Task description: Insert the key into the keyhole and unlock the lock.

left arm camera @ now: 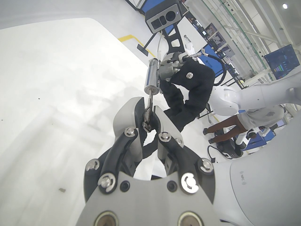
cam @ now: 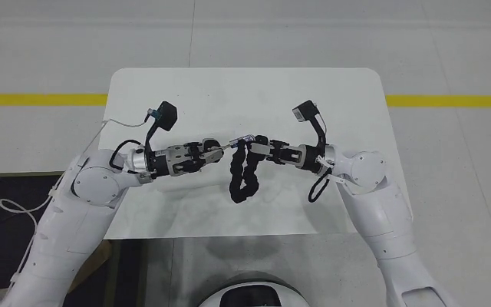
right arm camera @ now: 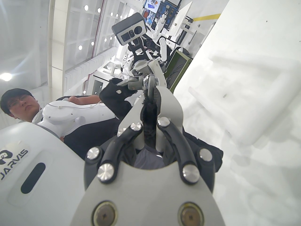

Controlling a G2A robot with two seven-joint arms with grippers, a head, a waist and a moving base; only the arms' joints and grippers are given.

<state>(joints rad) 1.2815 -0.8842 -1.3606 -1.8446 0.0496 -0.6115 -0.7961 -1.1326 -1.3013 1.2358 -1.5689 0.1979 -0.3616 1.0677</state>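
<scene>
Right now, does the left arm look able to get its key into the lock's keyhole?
Probably yes. The left gripper is shut on the key, whose tip sits at the keyhole end of the silver lock, held by the right gripper. Nothing stands between them.

Bright, even light fills the hall, falling from round ceiling lamps [right arm camera: 6, 76] and rows of smaller spots high overhead. The white surface [cam: 230, 92] takes so much of it that it nearly washes out in the left wrist view, and the shadows on it are soft, pale and blurred at their borders. The metal barrel of the lock [left arm camera: 151, 76] catches a hard glint. Both wrist views bend strongly toward their edges, so roof beams and the rim of the surface curve like bows
</scene>
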